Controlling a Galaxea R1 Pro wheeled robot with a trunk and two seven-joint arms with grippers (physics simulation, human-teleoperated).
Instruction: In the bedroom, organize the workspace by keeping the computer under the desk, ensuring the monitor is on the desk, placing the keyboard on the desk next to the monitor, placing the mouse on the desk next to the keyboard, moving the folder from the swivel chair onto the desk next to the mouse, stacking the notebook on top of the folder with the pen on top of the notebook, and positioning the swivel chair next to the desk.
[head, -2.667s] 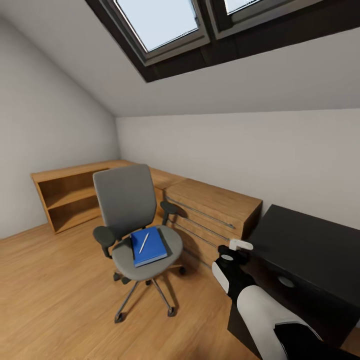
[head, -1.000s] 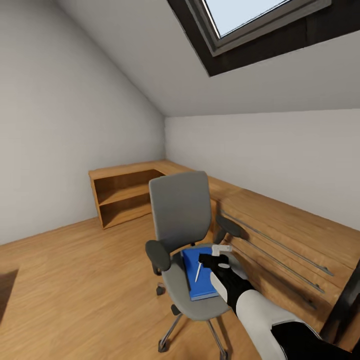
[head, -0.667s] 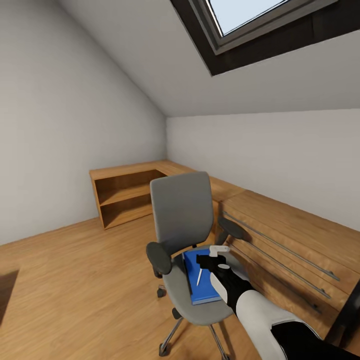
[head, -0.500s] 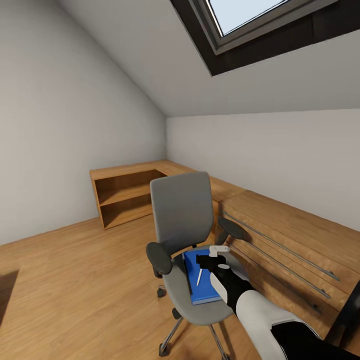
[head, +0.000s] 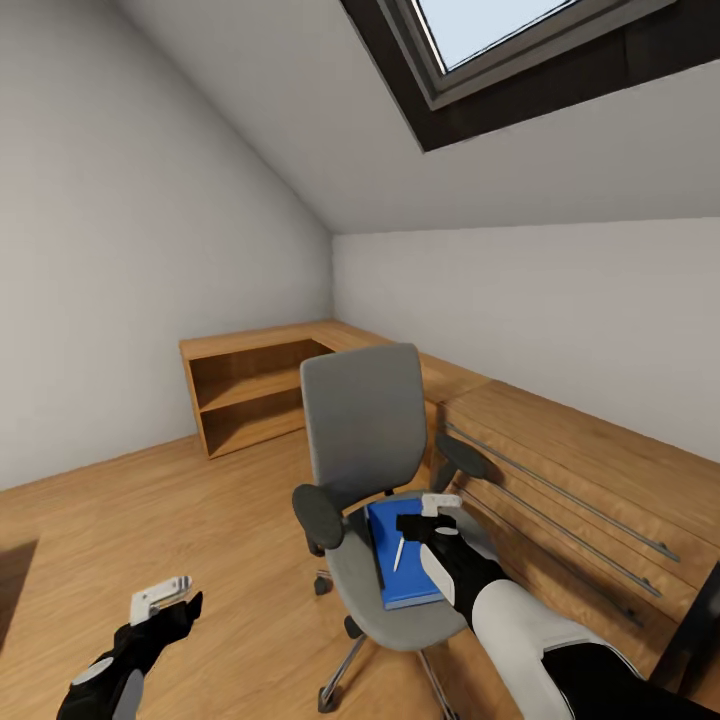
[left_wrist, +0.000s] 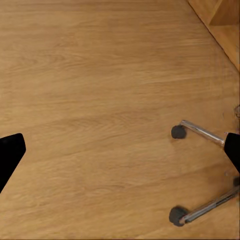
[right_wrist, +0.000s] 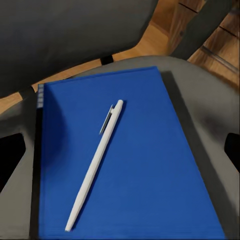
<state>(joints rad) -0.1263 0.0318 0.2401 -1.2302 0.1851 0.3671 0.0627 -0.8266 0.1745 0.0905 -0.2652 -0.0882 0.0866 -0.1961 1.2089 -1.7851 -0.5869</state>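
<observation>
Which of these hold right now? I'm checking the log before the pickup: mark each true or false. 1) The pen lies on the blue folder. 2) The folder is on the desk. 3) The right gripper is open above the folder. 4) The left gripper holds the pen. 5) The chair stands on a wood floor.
1) True: the pen lies on the folder.
2) False: the folder rests on the swivel chair seat.
3) True: the right gripper hovers open over it.
4) False: the left gripper is open and empty, over the floor.
5) True.
</observation>
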